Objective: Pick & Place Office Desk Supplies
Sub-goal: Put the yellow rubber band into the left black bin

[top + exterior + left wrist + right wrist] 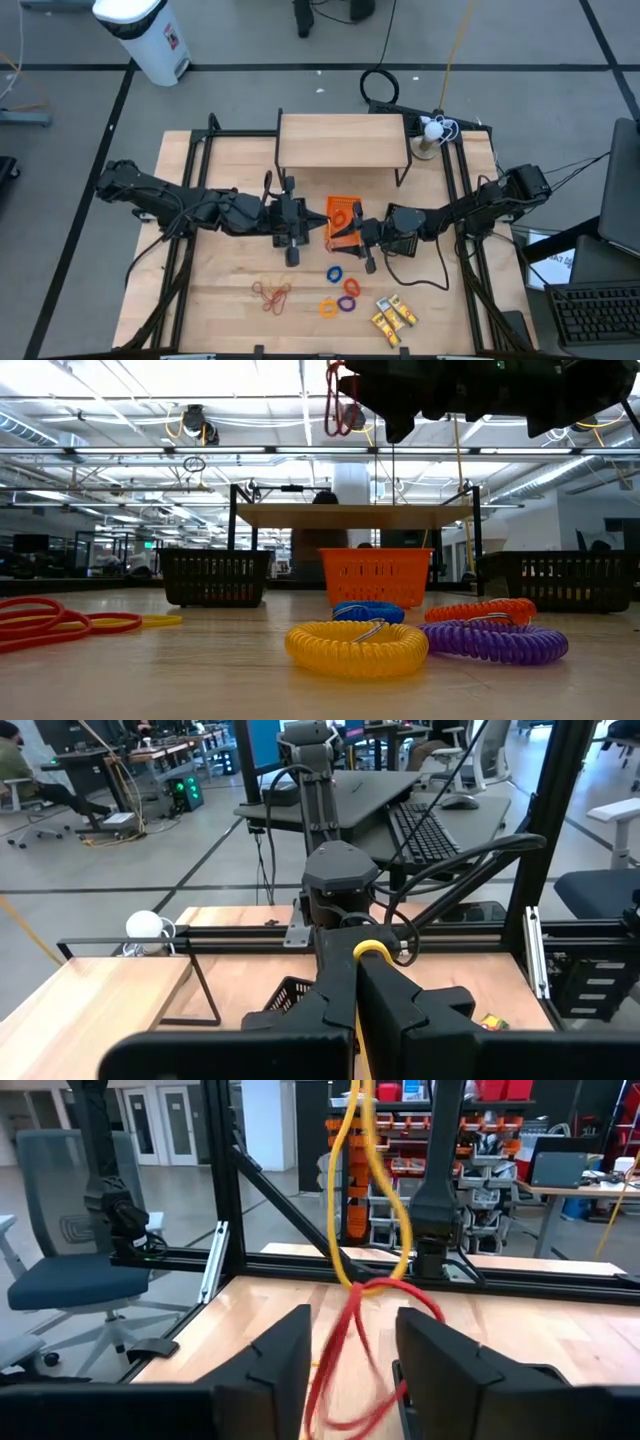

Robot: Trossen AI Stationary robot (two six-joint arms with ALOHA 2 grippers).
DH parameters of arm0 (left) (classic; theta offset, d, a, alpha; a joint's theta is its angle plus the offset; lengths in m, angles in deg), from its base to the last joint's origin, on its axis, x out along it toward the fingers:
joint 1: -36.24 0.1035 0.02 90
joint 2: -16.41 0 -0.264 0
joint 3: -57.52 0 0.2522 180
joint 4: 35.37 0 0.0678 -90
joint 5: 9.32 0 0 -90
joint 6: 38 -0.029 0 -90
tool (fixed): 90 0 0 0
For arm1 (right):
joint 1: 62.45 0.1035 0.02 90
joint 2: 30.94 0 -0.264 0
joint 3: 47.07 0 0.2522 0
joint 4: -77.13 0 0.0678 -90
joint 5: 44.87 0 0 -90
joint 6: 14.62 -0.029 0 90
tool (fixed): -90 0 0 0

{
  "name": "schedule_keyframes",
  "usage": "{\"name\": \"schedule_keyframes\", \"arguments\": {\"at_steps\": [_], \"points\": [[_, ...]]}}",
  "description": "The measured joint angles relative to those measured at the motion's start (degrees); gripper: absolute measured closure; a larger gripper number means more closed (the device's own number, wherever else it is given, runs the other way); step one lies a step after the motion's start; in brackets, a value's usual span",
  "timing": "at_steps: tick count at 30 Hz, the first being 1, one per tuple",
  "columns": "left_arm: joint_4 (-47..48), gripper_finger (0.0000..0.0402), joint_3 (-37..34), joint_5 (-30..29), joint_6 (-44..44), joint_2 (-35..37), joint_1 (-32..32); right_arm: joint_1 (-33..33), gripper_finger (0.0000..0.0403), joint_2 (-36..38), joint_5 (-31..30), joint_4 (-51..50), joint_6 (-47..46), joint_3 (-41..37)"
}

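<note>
Right gripper [350, 1355]: fingers apart, red rubber band between them, above orange tray [343, 213] | Left gripper [292, 240]: closed, empty | Coil rings [340, 290]: on table [220, 300]

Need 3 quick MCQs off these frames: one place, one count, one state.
1. In the low view, the orange tray stands:
A) between the two black mesh trays
B) on the wooden shelf
C) on the floor

2. Coiled rings lying on the table:
A) two
B) four
C) six

3. The right gripper has its fingers:
A) clamped on a yellow piece
B) apart, with a red rubber band between them
C) out of sight

Answers: A, a black tray shows on each side; B, blue, orange, purple and yellow; B, the right wrist view shows the gap.
</note>
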State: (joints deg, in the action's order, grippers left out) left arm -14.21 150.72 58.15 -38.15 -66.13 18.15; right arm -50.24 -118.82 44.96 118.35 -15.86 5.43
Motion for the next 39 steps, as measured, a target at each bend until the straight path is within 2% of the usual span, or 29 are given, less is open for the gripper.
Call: {"name": "schedule_keyframes", "arguments": {"at_steps": [3,6,8,12,22,25,28,32,39], "points": [[-0.2,0.0401,0.0,0.0,0.0,0.0,0.1,-0.2,0.0254,0.0,-1.5,0.0,0.1,0.0],[-0.3,0.0401,0.0,0.0,-0.1,0.0,0.1,-0.9,0.0271,0.0,-1.4,-0.1,0.3,0.0],[-0.2,0.0401,0.0,0.0,-0.1,0.0,0.1,-1.3,0.0299,0.0,-1.2,-0.3,0.0,0.0],[0.1,0.0401,0.0,0.0,-0.1,0.0,0.1,-1.7,0.0386,0.0,-1.2,-1.2,0.8,0.0],[1.2,0.0401,0.0,-0.3,-0.2,0.2,-2.9,-1.7,0.0402,0.6,-1.6,-1.5,0.4,-0.1],[4.2,0.0401,0.0,-1.8,-0.4,1.6,-5.1,-1.6,0.0402,3.2,-3.3,-2.4,0.4,-1.8],[9.0,0.0401,0.0,-5.9,0.3,3.4,-8.5,-1.6,0.0402,8.0,-7.1,-3.6,0.6,-5.0],[14.4,0.0401,0.0,-14.4,2.5,6.0,-14.1,-1.6,0.0402,16.7,-10.8,-3.5,0.9,-10.7],[27.0,0.0401,0.0,-28.1,13.4,9.5,-23.8,-0.8,0.0403,31.4,-15.2,-3.4,-0.1,-20.7]]}}
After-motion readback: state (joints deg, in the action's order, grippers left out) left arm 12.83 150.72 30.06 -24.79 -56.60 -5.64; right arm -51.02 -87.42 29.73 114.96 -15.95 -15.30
